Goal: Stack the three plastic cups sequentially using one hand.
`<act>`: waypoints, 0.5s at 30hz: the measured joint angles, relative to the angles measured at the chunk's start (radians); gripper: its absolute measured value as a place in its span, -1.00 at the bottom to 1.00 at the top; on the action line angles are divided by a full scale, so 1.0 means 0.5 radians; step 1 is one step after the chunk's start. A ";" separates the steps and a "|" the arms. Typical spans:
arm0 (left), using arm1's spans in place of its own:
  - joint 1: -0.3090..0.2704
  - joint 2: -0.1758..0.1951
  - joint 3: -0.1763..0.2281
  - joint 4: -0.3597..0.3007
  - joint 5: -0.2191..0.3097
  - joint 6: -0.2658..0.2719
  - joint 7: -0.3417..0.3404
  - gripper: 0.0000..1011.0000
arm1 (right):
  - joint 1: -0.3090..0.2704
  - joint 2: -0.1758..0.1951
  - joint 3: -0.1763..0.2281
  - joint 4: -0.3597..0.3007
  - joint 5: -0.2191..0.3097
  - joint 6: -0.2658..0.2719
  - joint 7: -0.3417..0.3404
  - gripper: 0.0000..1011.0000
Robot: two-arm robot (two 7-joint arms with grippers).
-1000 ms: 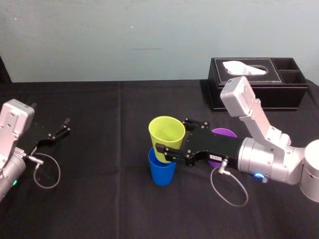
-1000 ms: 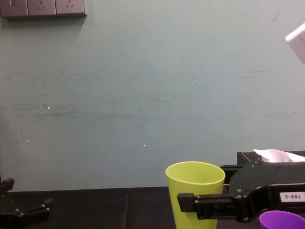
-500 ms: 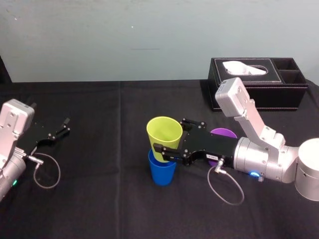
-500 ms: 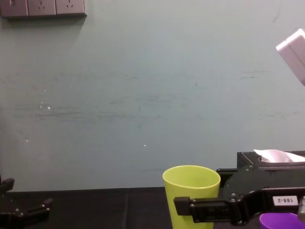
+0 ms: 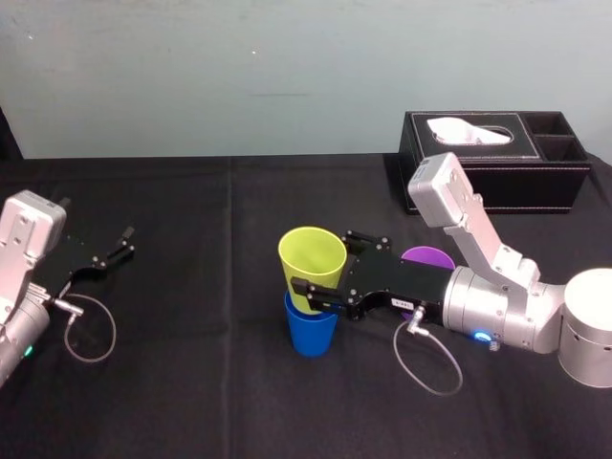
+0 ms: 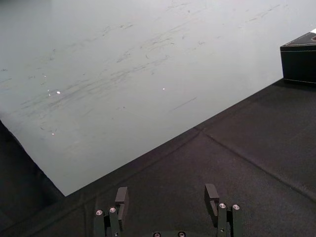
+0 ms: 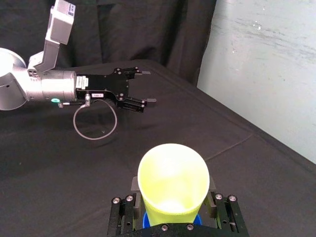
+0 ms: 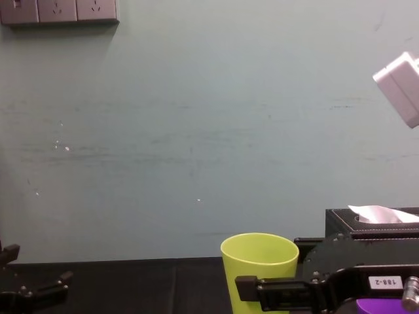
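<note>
My right gripper (image 5: 321,262) is shut on the yellow-green cup (image 5: 313,260), one finger on each side of its wall. It holds the cup slightly tilted, directly over the blue cup (image 5: 311,331), which stands upright on the black tablecloth. The yellow-green cup's base is at the blue cup's mouth. In the right wrist view, the yellow-green cup (image 7: 173,180) sits between the fingers with a sliver of the blue cup (image 7: 147,220) below it. The purple cup (image 5: 432,256) stands behind the right wrist, mostly hidden. My left gripper (image 5: 121,244) rests open at the far left.
A black tissue box (image 5: 492,163) stands at the back right by the wall. The black tablecloth (image 5: 210,382) is bare between the two arms. A grey cable loop (image 5: 91,335) hangs from the left wrist. The wall runs along the table's far edge.
My right gripper has carried the yellow-green cup slightly left and lower, closer onto the blue cup. The left arm has stayed still.
</note>
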 joint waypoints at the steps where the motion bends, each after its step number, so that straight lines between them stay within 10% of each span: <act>1: 0.000 0.000 0.000 0.000 0.000 0.000 0.000 1.00 | 0.002 -0.002 -0.001 0.004 0.000 0.000 0.000 0.45; 15: 0.000 0.000 0.000 0.000 0.000 0.000 0.000 1.00 | 0.013 -0.029 -0.010 0.074 -0.007 -0.020 0.011 0.45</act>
